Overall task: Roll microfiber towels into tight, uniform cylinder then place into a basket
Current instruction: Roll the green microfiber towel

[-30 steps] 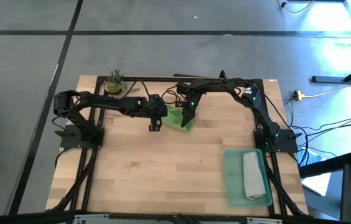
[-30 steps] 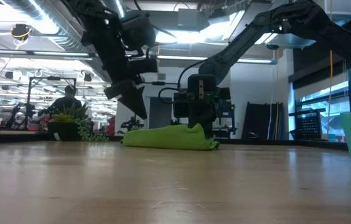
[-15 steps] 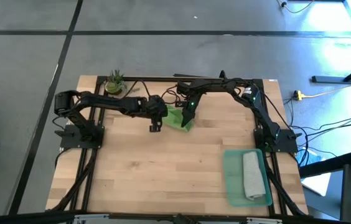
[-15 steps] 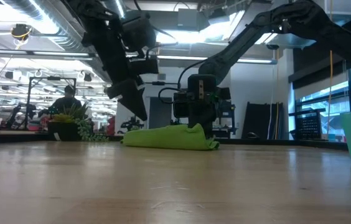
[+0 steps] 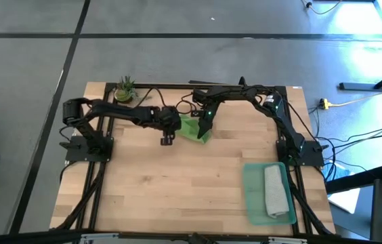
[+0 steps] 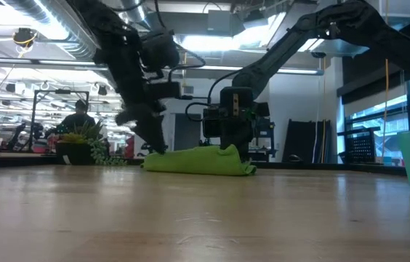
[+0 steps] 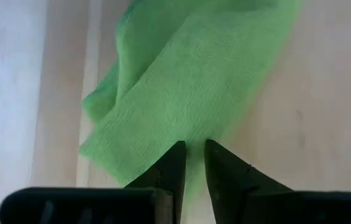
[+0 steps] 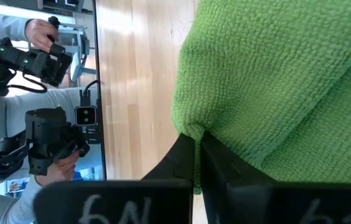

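Green towel | right gripper pinching edge | left gripper slightly parted

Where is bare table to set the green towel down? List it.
Free: the wide middle and near part of the table, between the left arm's base and the basket. Crowded: the far edge, where the green towel lies between the left claw and right claw, beside the plant. The basket already holds the grey towel.
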